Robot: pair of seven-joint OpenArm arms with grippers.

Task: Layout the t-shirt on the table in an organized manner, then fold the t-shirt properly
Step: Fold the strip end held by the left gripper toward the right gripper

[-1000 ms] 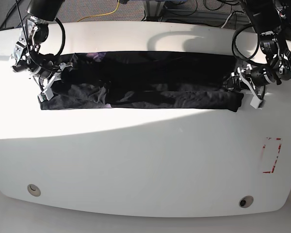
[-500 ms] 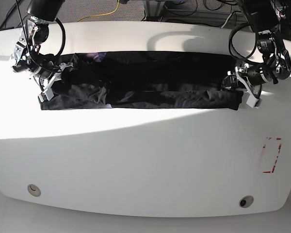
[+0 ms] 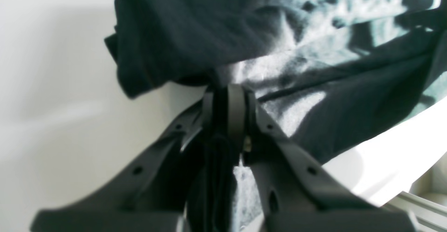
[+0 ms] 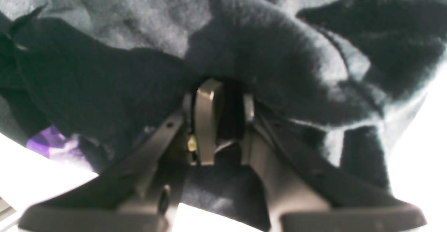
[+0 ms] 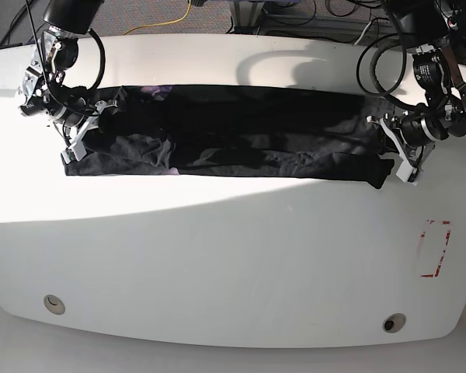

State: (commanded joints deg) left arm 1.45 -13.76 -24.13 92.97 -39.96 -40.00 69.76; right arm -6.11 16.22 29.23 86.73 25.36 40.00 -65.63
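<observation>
The black t-shirt (image 5: 233, 128) lies folded into a long band across the far half of the white table (image 5: 217, 256). My left gripper (image 5: 396, 159) is at the band's right end. In the left wrist view it (image 3: 228, 99) is shut on a bunch of the black fabric (image 3: 216, 40). My right gripper (image 5: 81, 134) is at the band's left end. In the right wrist view it (image 4: 227, 113) is shut on a thick fold of the shirt (image 4: 244, 50). A small purple patch (image 4: 49, 141) shows near it, and also at the band's far edge (image 5: 154, 90).
A red dashed rectangle (image 5: 435, 249) is marked at the table's right. Two small round holes (image 5: 54, 303) (image 5: 392, 321) sit near the front edge. Cables (image 5: 171, 19) lie on the floor behind the table.
My left gripper has moved right and a little toward the front with the shirt's end, drawing the band longer and its right corner down. The right gripper has not moved.
</observation>
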